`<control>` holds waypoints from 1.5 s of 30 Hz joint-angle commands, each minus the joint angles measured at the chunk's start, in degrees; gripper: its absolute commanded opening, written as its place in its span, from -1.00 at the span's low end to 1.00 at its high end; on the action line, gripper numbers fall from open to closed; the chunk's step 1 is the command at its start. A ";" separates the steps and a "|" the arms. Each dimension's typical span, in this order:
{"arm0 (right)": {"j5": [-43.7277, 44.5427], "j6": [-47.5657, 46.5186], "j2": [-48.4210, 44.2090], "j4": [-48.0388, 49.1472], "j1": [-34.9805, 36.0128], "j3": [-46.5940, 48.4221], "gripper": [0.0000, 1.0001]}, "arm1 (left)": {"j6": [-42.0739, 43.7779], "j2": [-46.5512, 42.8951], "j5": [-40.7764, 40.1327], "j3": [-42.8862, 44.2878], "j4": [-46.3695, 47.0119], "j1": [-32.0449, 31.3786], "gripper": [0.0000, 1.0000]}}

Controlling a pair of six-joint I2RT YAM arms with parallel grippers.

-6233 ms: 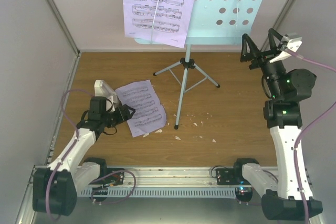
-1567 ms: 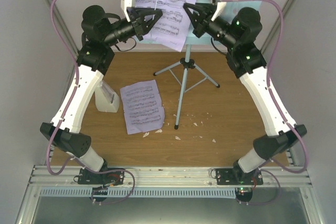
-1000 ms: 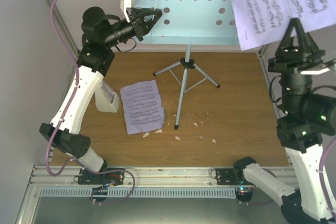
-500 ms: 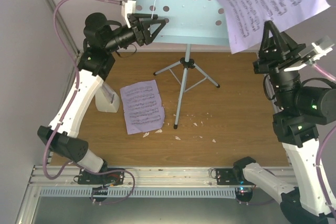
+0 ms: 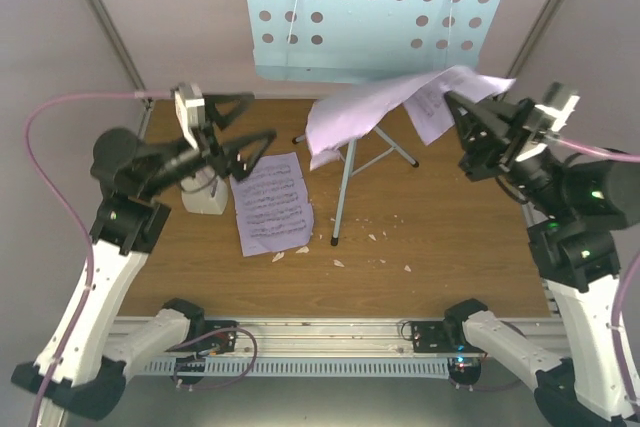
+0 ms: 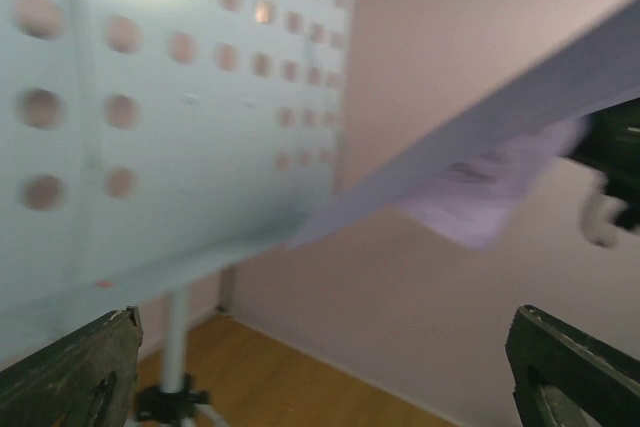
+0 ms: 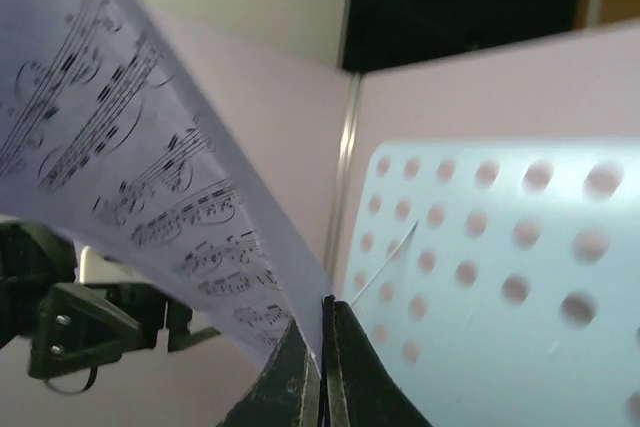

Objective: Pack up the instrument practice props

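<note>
The light-blue music stand holds its perforated desk (image 5: 380,7) at the back, bare of pages, on a tripod (image 5: 345,187). My right gripper (image 5: 462,122) is shut on the edge of a lavender sheet-music page (image 5: 370,112), which droops over the tripod. In the right wrist view its fingers (image 7: 322,347) pinch that page (image 7: 130,147) in front of the desk (image 7: 500,267). My left gripper (image 5: 252,119) is open and holds nothing, above the table's left side. A second page (image 5: 270,202) lies flat on the table. The white metronome (image 5: 200,197) stands beside it, partly hidden by my left gripper.
White crumbs (image 5: 375,237) are scattered on the wooden table to the right of the tripod's front leg. Grey walls close in the left, back and right sides. In the left wrist view the desk (image 6: 150,127) and the hanging page (image 6: 480,157) fill the space ahead.
My left gripper opened and drew back from the stand's desk to the near left. My right gripper swung the page from the right to over the tripod.
</note>
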 commanded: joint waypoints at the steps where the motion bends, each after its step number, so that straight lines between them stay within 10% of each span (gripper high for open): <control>1: -7.84 7.88 0.87 -3.54 -0.15 -7.01 -0.99 | 1.94 -5.70 15.23 -11.53 8.40 -2.80 0.98; 22: -4.37 35.32 2.13 2.30 -0.13 -43.86 -0.99 | -2.38 -22.63 0.29 -49.32 18.37 -7.41 0.98; 45: -19.01 16.85 1.68 4.29 -0.25 -39.43 -0.99 | -18.20 -2.67 2.49 -52.56 37.05 -6.21 0.98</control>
